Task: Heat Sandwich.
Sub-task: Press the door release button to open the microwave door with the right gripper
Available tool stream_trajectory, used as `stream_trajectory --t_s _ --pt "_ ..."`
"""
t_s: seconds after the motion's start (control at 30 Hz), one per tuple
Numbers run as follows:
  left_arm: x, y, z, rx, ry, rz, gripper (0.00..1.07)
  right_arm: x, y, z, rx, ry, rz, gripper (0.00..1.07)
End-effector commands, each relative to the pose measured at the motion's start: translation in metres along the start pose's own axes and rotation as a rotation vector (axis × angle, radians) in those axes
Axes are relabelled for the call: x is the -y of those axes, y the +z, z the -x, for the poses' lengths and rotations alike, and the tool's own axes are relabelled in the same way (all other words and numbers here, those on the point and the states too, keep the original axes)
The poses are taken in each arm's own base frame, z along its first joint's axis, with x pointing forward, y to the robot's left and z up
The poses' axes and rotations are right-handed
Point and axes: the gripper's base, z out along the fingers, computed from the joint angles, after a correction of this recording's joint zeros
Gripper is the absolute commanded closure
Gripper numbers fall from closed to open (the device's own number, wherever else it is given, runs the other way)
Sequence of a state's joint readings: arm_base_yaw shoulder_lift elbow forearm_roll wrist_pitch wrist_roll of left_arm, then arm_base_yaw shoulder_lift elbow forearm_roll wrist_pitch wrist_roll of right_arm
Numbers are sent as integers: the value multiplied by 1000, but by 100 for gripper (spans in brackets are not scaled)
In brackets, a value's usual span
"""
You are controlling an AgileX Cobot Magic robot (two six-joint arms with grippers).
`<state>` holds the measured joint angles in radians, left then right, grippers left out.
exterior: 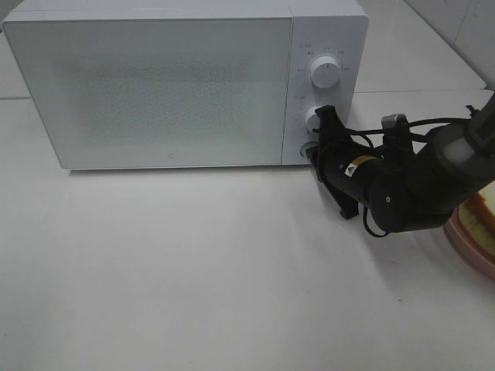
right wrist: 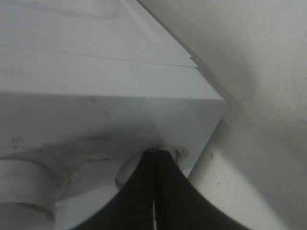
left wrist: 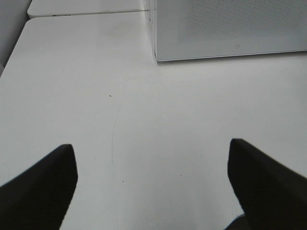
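Sandwich (exterior: 481,210): one, only partly in frame at the right edge of the high view. It shows pale, soft-looking bread with a golden-brown crust edge and lies on a single round pink plate (exterior: 470,241) with a smooth raised rim. The plate rests on the matte white table (exterior: 193,270), to the right of the microwave and outside it.

Right gripper (right wrist: 156,152): black, with its two tapered fingers pressed together and nothing between them. Its tips meet a round button (right wrist: 127,175) set in a recess at the lower corner of the control panel.

Microwave (exterior: 155,85): one white box-shaped unit. Its door is shut, with a finely speckled front. The panel carries two round white knobs, the upper (exterior: 324,71) above the lower (exterior: 313,117).

Left gripper (left wrist: 151,143): two dark fingers spread wide apart over bare tabletop, holding nothing, near the microwave's left front corner.
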<state>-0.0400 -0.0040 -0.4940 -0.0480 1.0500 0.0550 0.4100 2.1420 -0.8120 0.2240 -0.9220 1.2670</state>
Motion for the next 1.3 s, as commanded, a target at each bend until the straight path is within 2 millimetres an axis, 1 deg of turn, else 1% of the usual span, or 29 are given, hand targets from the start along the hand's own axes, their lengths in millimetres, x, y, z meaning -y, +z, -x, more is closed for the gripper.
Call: stream_trajectory --t_s 0.03,0.4,0.6,0.8,1.3 --pt "0 -2 -1 31 -1 -1 28 -17 2 11 92 52 138 107" --pt "0 -2 -1 31 -1 -1 28 -31 8 13 100 84 195 107" --pt "0 -2 -1 31 -1 -1 28 -36 17 12 105 128 243 107" --pt "0 -2 -1 31 -1 -1 28 -41 15 16 133 160 304 107" --pt "0 -2 -1 31 -1 -1 28 -41 15 16 136 163 303 107"
